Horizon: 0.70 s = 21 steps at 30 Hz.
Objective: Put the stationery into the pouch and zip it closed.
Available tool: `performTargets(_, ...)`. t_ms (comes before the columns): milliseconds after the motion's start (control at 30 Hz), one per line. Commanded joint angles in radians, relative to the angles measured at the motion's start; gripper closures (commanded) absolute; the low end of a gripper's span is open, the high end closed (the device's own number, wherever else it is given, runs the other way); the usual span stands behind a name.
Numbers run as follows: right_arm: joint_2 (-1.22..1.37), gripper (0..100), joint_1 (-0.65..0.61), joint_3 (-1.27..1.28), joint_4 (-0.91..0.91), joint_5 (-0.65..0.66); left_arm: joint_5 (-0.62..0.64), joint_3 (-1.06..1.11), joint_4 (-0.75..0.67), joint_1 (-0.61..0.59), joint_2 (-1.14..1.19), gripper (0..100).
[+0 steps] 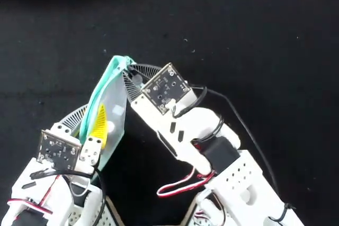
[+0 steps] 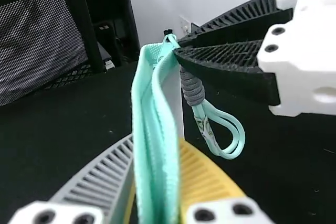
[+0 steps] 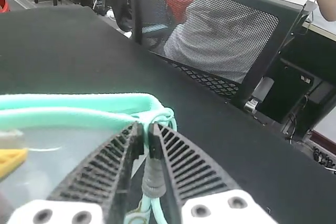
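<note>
The translucent pouch (image 1: 117,110) is positioned on edge; its mint zipper (image 2: 152,145) appears open, with the pull cord (image 2: 206,123) hanging.

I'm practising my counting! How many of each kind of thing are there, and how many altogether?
pouch: 1
zip pull cord: 1
robot hands: 2, the left hand and the right hand
Total: 4

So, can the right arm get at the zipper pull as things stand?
Likely yes: the right gripper is shut on the zipper pull at the end of the pouch; nothing stands between them.
</note>
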Motion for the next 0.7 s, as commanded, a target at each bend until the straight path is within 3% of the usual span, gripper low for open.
performTargets(0,0.004,98.6,0.034,-0.062,-0.057,0.008,-0.017,-0.041,-0.005,0.013,-0.002,97)
performTargets(200,0.004,98.6,0.146,-0.068,-0.064,0.008,-0.017,-0.041,-0.005,0.013,-0.002,97)
performTargets(533,0.002,98.4,0.160,-0.059,-0.041,0.008,-0.017,-0.041,-0.005,0.013,-0.002,97)
performTargets(667,-0.005,87.9,0.114,-0.085,0.117,0.000,-0.017,-0.041,-0.005,0.013,-0.002,97)
